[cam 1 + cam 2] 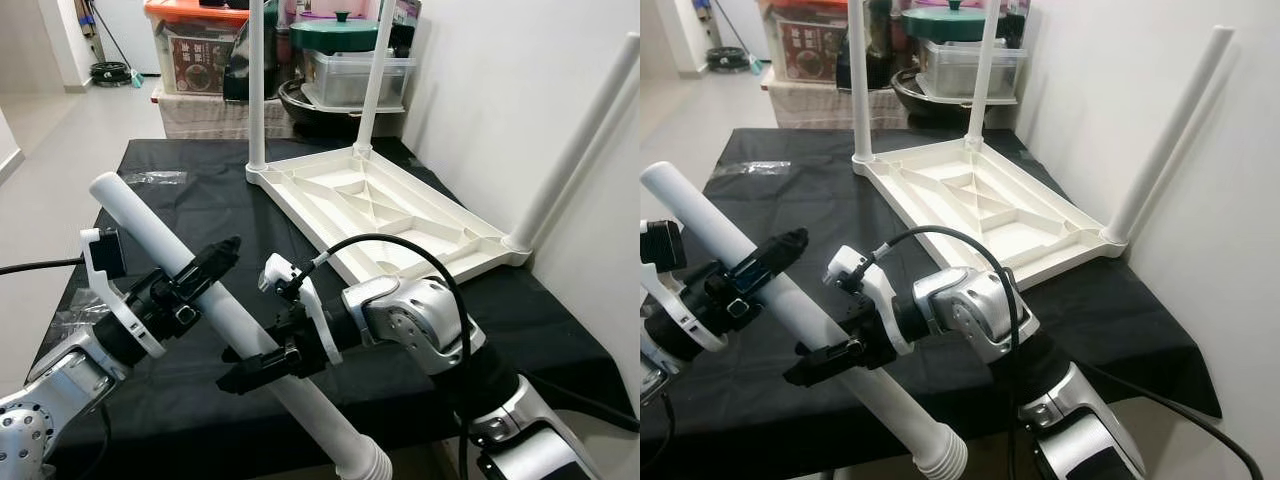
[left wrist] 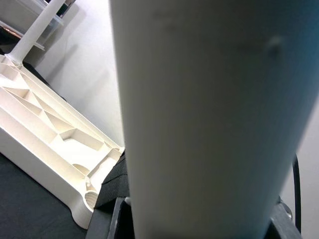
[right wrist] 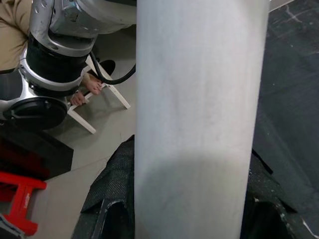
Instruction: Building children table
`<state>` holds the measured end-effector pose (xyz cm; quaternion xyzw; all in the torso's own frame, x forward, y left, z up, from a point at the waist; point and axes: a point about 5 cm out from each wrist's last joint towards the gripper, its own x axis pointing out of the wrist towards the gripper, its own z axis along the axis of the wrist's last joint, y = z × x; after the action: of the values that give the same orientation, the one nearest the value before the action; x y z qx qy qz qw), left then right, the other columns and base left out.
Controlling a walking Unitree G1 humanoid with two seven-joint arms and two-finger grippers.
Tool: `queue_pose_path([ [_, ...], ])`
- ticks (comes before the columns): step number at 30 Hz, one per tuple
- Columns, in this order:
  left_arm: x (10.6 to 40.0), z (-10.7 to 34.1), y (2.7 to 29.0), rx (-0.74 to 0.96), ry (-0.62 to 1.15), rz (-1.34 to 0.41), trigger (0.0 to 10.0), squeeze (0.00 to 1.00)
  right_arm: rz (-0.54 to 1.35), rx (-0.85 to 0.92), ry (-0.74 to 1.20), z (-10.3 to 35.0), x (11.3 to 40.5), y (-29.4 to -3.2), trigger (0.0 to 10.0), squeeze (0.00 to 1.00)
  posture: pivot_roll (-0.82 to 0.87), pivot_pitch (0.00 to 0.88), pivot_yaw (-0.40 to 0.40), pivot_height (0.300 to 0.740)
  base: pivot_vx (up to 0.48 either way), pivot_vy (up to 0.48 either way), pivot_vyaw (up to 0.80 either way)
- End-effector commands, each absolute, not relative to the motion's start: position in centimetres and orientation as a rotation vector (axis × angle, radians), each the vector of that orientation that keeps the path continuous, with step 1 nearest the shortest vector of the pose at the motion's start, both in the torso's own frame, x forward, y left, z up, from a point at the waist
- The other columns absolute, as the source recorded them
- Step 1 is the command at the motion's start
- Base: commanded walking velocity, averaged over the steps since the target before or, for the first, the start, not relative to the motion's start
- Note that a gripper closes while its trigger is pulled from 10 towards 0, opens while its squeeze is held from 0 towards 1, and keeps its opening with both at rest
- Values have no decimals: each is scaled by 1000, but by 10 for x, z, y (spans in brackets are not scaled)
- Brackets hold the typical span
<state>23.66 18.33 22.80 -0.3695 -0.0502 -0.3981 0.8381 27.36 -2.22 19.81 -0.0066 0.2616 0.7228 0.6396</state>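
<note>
- Both end effectors grip one white table leg (image 1: 215, 300), held slanting above the black-covered table (image 1: 200, 195).
- Left end effector (image 1: 205, 265) is clamped around its upper part; right end effector (image 1: 262, 365) is closed lower down, near the threaded end.
- The upturned white tabletop (image 1: 385, 210) lies beyond with three legs fitted.

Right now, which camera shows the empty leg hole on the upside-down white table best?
The left wrist view: the empty socket sits close at the tabletop's corner. In both eye views the right arm covers that near corner. The right wrist view looks along the leg.
</note>
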Motion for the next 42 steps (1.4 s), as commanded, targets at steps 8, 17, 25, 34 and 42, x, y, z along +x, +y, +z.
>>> queue_pose_path([
  [8, 248, 234, 190, -735, -208, -729, 10000, 1000, 1661, 16, 568, 200, 272, -22, 0, 0, -5, 0, -65, 740, 0, 0, 0],
  [17, 237, 235, 206, -701, -258, -578, 10000, 1000, 1342, 122, 428, 207, 314, -53, 0, 0, -2, 0, -68, 740, 0, 0, 0],
  [25, 226, 233, 221, -738, -288, -505, 10000, 0, 1037, 170, 283, 226, 350, -94, 0, 0, 2, 0, -75, 740, 0, 0, 0],
  [34, 237, 205, 228, -632, -207, -235, 10000, 0, 597, 102, -60, 260, 383, -130, 0, 0, 3, 0, -70, 740, 0, 0, 0],
  [42, 237, 202, 227, -656, -199, -201, 10000, 0, 435, 111, -175, 265, 387, -144, 0, 0, 8, 0, -67, 740, 0, 0, 0],
])
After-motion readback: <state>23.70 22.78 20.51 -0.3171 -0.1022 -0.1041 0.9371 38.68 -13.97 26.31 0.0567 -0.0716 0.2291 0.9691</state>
